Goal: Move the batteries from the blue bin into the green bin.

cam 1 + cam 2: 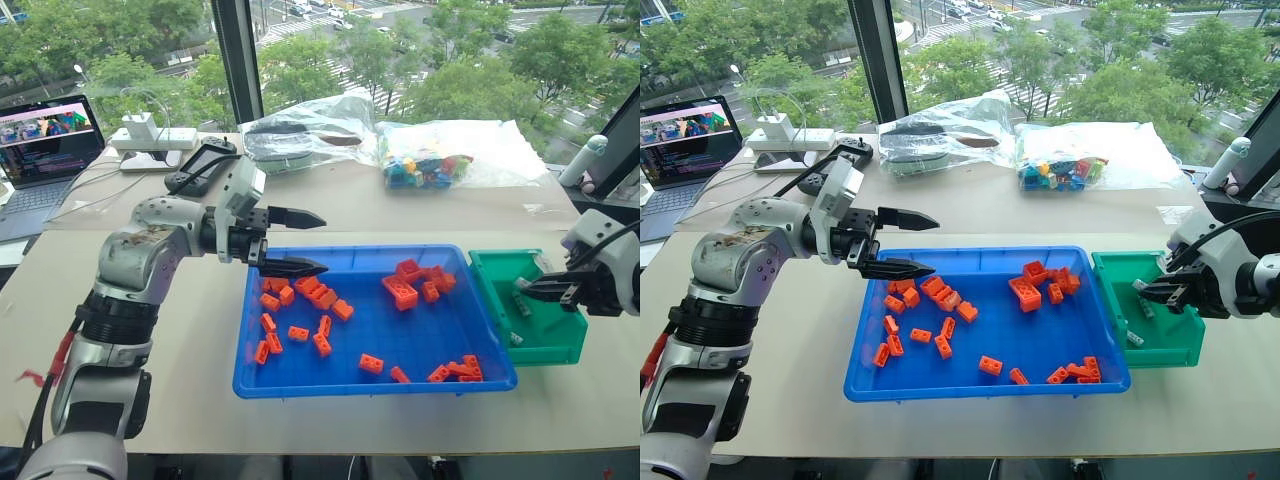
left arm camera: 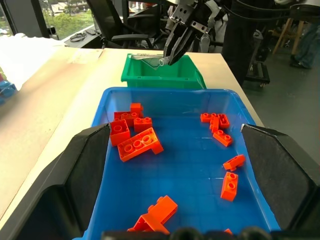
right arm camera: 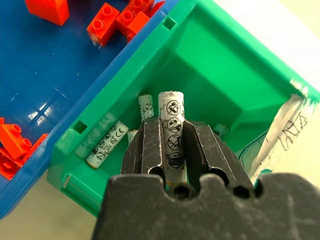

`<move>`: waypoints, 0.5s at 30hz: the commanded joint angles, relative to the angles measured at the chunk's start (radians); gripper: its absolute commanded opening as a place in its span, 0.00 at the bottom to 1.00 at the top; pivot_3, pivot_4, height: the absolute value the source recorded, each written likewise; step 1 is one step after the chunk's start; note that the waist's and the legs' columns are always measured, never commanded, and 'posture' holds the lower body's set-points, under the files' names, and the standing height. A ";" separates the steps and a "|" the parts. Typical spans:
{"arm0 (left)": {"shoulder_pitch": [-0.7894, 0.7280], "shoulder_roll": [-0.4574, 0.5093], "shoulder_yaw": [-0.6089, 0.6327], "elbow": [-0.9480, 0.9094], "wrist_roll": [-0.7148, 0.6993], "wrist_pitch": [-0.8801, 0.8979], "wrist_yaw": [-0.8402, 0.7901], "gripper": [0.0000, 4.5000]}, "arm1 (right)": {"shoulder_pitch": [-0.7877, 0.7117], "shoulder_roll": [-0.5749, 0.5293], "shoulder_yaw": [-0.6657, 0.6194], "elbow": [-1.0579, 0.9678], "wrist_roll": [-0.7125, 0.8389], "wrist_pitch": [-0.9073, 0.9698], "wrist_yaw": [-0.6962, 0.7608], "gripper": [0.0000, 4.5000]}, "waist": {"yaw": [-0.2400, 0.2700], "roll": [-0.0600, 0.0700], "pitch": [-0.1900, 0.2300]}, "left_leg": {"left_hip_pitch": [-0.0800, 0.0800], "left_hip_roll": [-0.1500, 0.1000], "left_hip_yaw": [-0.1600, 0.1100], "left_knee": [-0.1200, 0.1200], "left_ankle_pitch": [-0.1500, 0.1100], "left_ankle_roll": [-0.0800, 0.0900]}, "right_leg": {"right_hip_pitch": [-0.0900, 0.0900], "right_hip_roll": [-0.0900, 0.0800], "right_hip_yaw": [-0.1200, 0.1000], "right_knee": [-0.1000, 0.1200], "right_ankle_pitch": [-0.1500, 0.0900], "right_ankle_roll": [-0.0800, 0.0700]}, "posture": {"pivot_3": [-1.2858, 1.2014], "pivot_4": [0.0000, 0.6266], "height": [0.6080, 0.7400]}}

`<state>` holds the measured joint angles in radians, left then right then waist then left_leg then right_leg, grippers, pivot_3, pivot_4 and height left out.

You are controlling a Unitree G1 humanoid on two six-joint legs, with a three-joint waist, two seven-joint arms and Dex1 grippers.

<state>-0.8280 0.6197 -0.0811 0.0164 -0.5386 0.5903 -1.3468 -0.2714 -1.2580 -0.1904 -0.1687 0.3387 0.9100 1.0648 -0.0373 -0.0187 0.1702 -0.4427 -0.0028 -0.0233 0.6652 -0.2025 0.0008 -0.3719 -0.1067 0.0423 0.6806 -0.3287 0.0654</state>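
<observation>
One battery (image 3: 171, 132) is pinched upright between the right gripper's (image 3: 172, 150) fingers, poised over the green bin (image 1: 560, 335) for dropping among several already inside; the left gripper (image 1: 292, 242), fingers spread, hovers over the blue bin's (image 1: 330, 384) far-left corner where orange bricks (image 1: 400, 292) lie.

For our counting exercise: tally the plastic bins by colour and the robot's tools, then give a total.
blue bin: 1
green bin: 1
tools: 2, the left tool open, the right tool shut on a battery
Total: 4
</observation>
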 commanded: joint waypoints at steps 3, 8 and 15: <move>-0.024 -0.001 0.001 -0.003 -0.003 -0.017 -0.010 1.00 | -0.001 0.008 -0.032 -0.013 -0.003 -0.028 -0.033 0.06 | 0.000 0.000 0.000 | 0.000 0.000 0.000 0.000 0.000 0.000 | 0.000 0.000 0.000 0.000 0.000 0.000 | 0.52 0.24 0.94; -0.021 0.006 0.003 -0.003 -0.006 -0.014 -0.013 1.00 | -0.016 0.013 0.000 0.011 -0.025 -0.053 -0.061 0.06 | 0.000 0.000 0.000 | 0.000 0.000 0.000 0.000 0.000 0.000 | 0.000 0.000 0.000 0.000 0.000 0.000 | 0.52 0.24 0.94; -0.024 0.008 0.010 -0.003 -0.010 -0.009 -0.010 1.00 | -0.031 0.007 0.011 0.042 -0.042 -0.056 -0.087 0.39 | 0.001 0.000 0.000 | 0.000 0.000 0.000 0.000 0.000 0.000 | 0.000 0.000 0.000 0.000 0.000 0.000 | 0.52 0.24 0.94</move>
<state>-0.8287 0.6197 -0.0896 0.0181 -0.5383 0.5883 -1.3535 -0.2927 -1.2390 -0.1624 -0.1161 0.2987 0.8738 0.9800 -0.0368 -0.0187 0.1702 -0.4427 -0.0029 -0.0234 0.6653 -0.2025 0.0008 -0.3718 -0.1069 0.0421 0.6802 -0.3287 0.0654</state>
